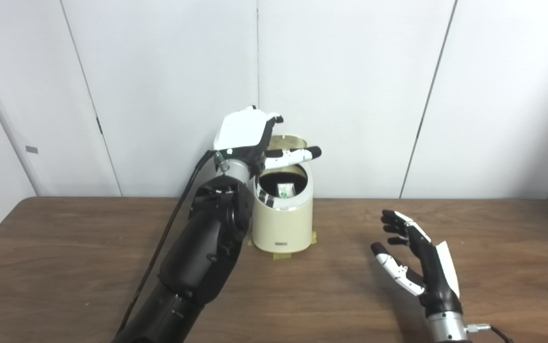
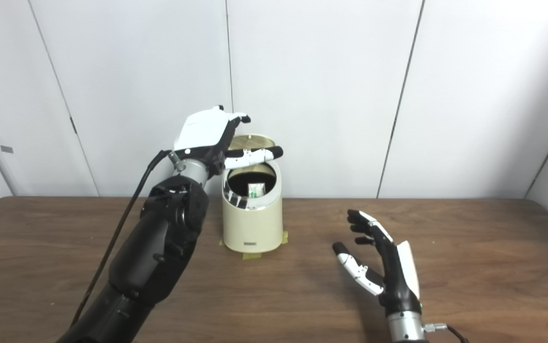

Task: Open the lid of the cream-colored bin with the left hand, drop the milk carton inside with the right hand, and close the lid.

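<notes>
The cream-colored bin point(image 1: 285, 224) stands at the back middle of the table, taped down at its base. Its lid point(image 1: 287, 142) is swung up behind the dark opening. Inside the opening lies the milk carton point(image 1: 284, 190), white with green print. My left hand point(image 1: 250, 136) hovers over the bin's left rim, fingers spread, thumb stretched across in front of the lid; whether it touches the lid I cannot tell. My right hand point(image 1: 414, 259) hangs open above the table to the right of the bin, palm facing left, holding nothing.
The brown wooden table point(image 1: 64, 267) runs across the whole view. White wall panels point(image 1: 350, 71) stand close behind the bin. A black cable point(image 1: 169, 228) trails along my left forearm.
</notes>
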`<control>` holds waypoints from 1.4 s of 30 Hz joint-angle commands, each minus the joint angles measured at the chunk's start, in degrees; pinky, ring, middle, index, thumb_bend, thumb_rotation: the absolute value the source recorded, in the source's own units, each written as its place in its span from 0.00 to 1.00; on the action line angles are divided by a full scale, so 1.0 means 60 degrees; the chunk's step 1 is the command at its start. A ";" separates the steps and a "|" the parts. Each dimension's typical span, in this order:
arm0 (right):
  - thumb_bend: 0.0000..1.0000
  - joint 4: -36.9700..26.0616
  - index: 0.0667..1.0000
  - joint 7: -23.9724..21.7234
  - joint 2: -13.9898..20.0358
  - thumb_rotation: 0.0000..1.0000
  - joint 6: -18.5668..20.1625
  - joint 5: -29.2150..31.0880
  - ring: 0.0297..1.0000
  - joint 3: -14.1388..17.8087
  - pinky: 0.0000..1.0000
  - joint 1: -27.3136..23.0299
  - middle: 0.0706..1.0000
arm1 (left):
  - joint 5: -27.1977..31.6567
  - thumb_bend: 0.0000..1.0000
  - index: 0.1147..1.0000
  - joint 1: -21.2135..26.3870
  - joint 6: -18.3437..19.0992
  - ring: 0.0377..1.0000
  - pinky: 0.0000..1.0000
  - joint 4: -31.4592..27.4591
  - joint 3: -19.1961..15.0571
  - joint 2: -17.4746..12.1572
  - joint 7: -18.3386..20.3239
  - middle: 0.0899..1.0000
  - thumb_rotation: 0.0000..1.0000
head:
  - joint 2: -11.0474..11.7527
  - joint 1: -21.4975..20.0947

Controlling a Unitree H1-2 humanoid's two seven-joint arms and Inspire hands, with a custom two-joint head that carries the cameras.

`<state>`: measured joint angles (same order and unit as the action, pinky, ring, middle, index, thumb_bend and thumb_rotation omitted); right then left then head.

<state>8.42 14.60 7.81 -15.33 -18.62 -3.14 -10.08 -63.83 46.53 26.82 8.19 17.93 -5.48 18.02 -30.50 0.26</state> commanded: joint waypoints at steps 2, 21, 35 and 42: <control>0.30 0.0256 0.77 0.0000 -0.0189 0.54 -0.0380 0.0076 0.75 -0.0021 0.67 0.0345 0.76 | -0.0197 0.93 0.83 0.0540 0.0004 1.00 1.00 -0.0020 0.0045 -0.0163 -0.0166 0.88 0.95 | -0.0005 0.0001; 0.30 0.0158 0.77 0.0034 -0.0251 0.56 -0.0123 -0.0146 0.76 -0.0052 0.67 0.0322 0.77 | -0.0214 0.95 0.82 -0.0302 -0.0120 1.00 1.00 -0.1514 0.0588 -0.0302 0.0013 0.86 0.99 | -0.0058 -0.0071; 0.30 -0.0130 0.77 -0.0124 -0.0332 0.53 0.0213 -0.0067 0.75 -0.0007 0.66 0.0395 0.76 | 0.0028 0.89 0.81 -0.0828 -0.0180 1.00 1.00 -0.1689 0.0730 -0.0528 0.0537 0.85 1.00 | -0.0131 -0.0092; 0.29 -0.0203 0.77 -0.0203 -0.0373 0.52 0.0218 0.0053 0.74 0.0029 0.66 0.0426 0.76 | 0.0000 0.87 0.80 -0.1028 -0.0196 0.99 1.00 -0.1651 0.0779 -0.0602 0.0830 0.84 1.00 | -0.0190 -0.0107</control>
<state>6.89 13.44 7.19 -13.62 -18.70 -2.73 -9.41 -63.22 38.80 26.01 -0.25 22.65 -8.45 23.32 -31.55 -0.35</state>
